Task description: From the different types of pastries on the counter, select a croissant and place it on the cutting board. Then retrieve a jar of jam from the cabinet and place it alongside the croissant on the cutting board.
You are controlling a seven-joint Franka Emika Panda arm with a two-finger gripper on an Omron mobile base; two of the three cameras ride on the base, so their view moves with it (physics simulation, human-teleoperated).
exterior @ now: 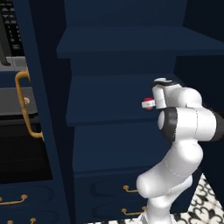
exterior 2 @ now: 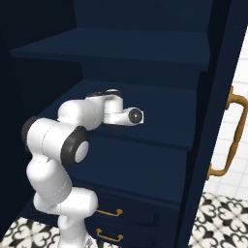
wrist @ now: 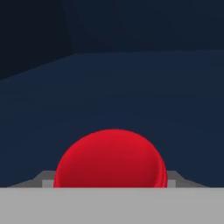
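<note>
Jam jar [exterior: 148,104] at gripper [exterior: 151,104], inside cabinet [exterior: 109,105].

Jar: tiny, red lid, pale-red body, just above middle shelf [exterior 2: 160,116], right at arm's hand; hand view has red lid [wrist: 110,159] close up, centred low. Fingers look pinched on jar, contact not clear — can't tell for sure. Progress est.: jam retrieval underway, jar not out of cabinet yet; carry to cutting board left. Croissant step can't be checked here.
</note>
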